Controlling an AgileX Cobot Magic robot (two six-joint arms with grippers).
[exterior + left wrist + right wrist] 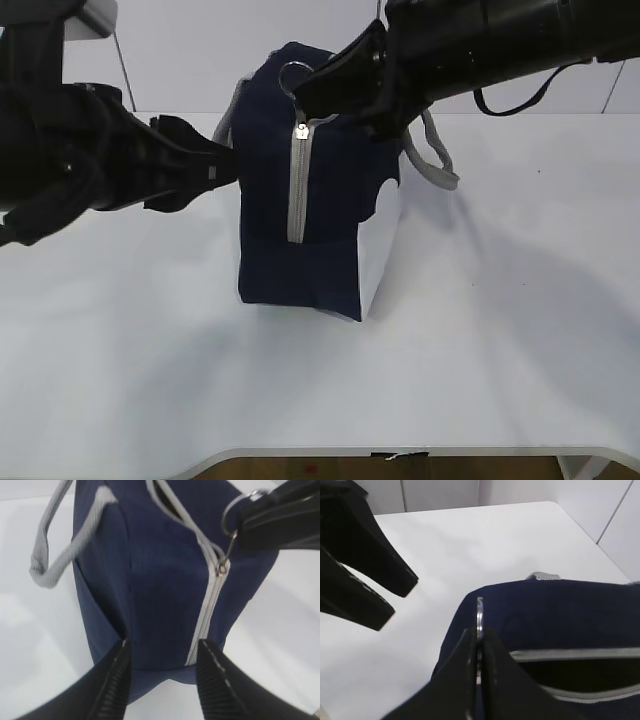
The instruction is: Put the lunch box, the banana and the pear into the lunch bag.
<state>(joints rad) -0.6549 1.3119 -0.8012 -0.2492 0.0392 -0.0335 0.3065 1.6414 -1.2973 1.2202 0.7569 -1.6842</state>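
One lunch bag [300,235] stands upright at mid-table [500,350], with two grey strap handles [437,160]; no legible writing shows. The right gripper [478,645], fingers pressed together, pinches the zipper's ring pull [239,507] at the bag's top. The left gripper [161,652], fingers spread, hovers just beside the bag's end.

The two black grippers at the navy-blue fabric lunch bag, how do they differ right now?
The right gripper is shut on the metal ring pull of the grey zipper; the left gripper is open and holds nothing. The right gripper sits at the top of the navy-blue fabric lunch bag; the left gripper is lower, at the bag's end, its fingers just short of the fabric. Both are black and at the same bag.
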